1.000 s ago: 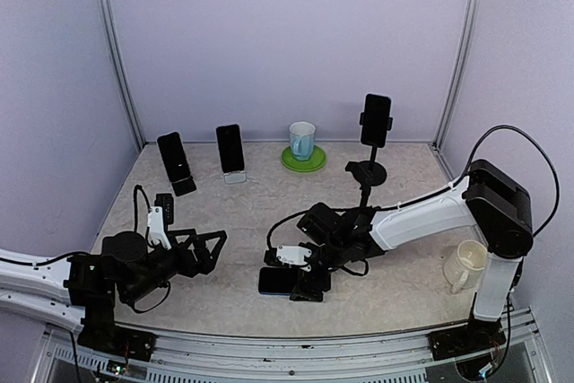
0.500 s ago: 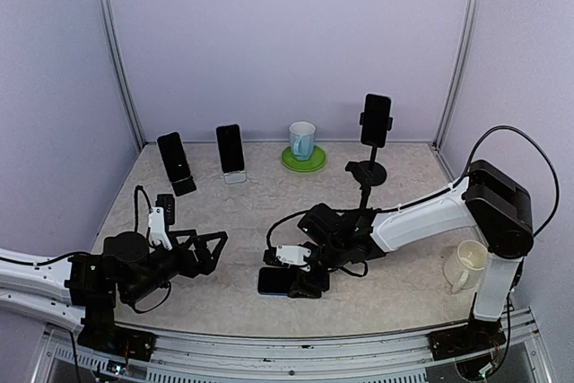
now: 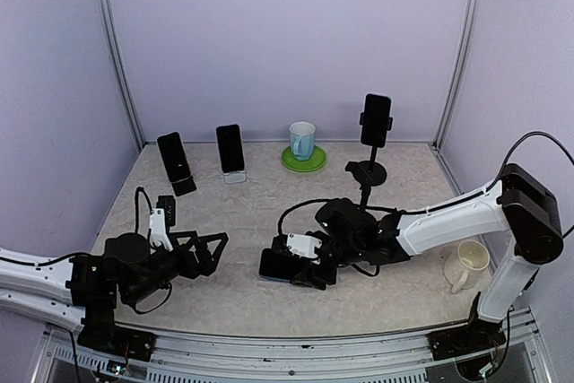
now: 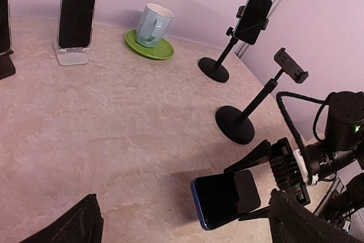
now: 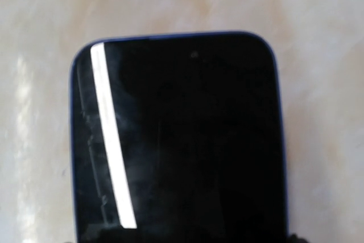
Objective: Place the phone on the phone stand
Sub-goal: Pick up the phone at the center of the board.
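Observation:
A dark phone with a blue rim (image 3: pixel 274 265) is held by one end in my right gripper (image 3: pixel 303 264), tilted and lifted a little off the table. It fills the right wrist view (image 5: pixel 182 135) and also shows in the left wrist view (image 4: pixel 219 200), with a finger at each side. The empty phone stand (image 4: pixel 291 66) (image 3: pixel 363 187), a black clamp on a pole with a round base (image 4: pixel 234 125), stands just behind the right arm. My left gripper (image 3: pixel 202 253) is open and empty at the front left, well away from the phone.
Two phones lean on stands at the back left (image 3: pixel 175 161) (image 3: pixel 230 150). A pale cup on a green saucer (image 3: pixel 302 142) sits at the back middle. A tall stand holding a phone (image 3: pixel 377 120) is behind the empty one. A white mug (image 3: pixel 466 264) sits at the right.
My right gripper has lifted the phone off the table and drawn it slightly back, and its arm has swung right. The left arm has not moved.

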You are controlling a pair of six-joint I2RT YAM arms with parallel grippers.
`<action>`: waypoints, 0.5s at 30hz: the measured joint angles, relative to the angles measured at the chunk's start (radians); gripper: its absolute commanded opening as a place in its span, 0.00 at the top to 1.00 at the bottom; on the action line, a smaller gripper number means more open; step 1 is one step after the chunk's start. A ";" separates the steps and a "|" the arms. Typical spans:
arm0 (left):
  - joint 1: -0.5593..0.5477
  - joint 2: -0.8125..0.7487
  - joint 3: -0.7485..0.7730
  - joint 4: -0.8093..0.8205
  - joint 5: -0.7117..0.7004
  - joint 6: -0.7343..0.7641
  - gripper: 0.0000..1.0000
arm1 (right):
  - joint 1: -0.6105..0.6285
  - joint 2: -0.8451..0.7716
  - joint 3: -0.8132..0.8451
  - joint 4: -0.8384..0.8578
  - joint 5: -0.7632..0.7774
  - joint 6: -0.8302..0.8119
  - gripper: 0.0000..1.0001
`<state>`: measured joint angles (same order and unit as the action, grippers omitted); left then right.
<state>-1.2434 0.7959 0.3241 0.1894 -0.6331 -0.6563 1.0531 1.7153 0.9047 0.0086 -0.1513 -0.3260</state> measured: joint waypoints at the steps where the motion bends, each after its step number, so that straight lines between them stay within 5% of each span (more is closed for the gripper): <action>1: 0.000 0.002 -0.002 0.005 0.002 -0.002 0.01 | 0.002 -0.010 -0.002 0.014 0.008 0.002 0.50; 15: -0.001 0.119 -0.017 0.150 0.081 -0.026 0.01 | 0.092 -0.127 -0.068 0.195 0.225 0.046 0.52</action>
<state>-1.2446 0.9150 0.3069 0.3397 -0.5518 -0.6827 1.1446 1.5883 0.8368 0.2035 0.0734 -0.2798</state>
